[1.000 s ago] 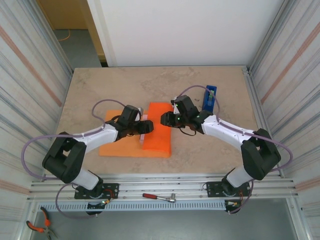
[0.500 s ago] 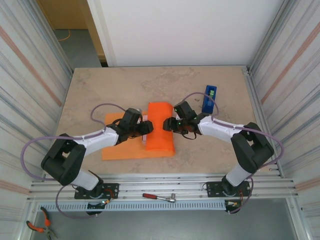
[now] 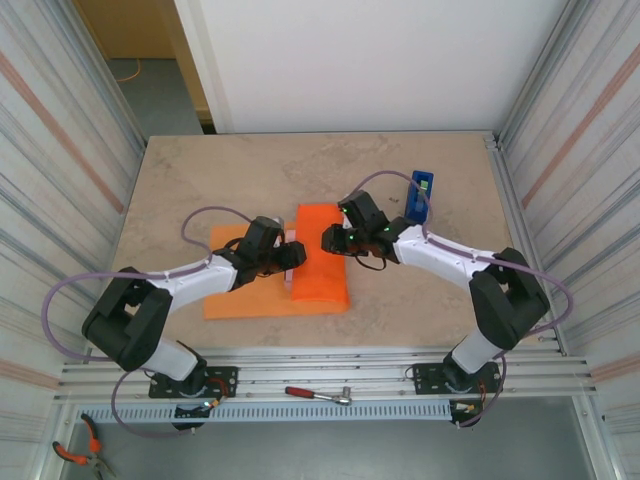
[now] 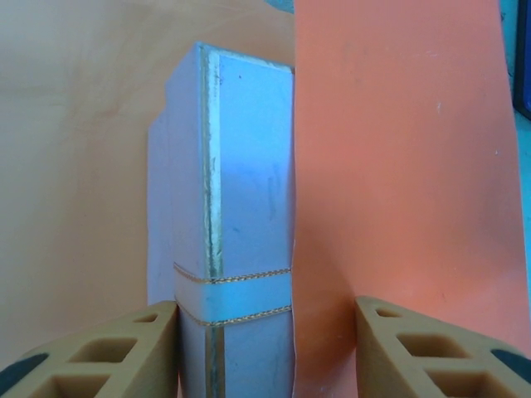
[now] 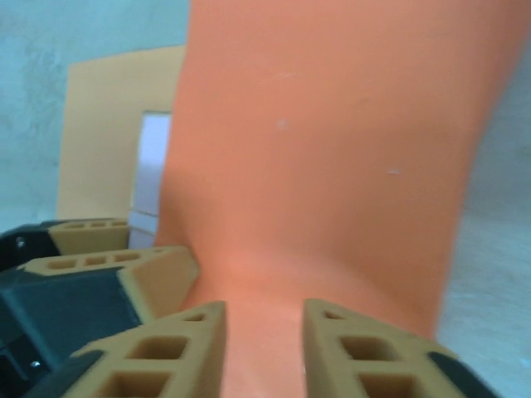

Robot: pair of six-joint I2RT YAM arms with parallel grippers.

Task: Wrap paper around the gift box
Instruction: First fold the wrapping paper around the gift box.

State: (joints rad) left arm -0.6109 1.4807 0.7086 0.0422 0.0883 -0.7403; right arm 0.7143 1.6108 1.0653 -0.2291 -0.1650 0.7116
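The gift box (image 4: pixel 241 166) looks pale here, with a thin gold-edged band across it, and shows as a sliver (image 3: pixel 288 250) at the fold's left edge. The orange paper (image 3: pixel 322 262) is folded up and over the box, with the rest lying flat (image 3: pixel 240 297). My left gripper (image 3: pixel 292 255) (image 4: pixel 265 303) is shut across the box. One finger touches the bare side and the other presses the paper (image 4: pixel 398 166) draped over it. My right gripper (image 3: pixel 328 240) (image 5: pixel 264 303) is slightly open low over the folded paper (image 5: pixel 332 149). The box (image 5: pixel 153 157) and the left gripper's fingers (image 5: pixel 158 269) lie beside it.
A blue tape dispenser (image 3: pixel 420 195) stands upright behind the right arm. A red-handled wrench (image 3: pixel 318 394) lies on the front rail, and pliers (image 3: pixel 75 455) lie lower left. Corrugated walls close in both sides of the table (image 3: pixel 300 170).
My right gripper slid right and nearer along the fold, then came back left over the top of the paper. The sheet shifted slightly right. The left gripper kept its hold.
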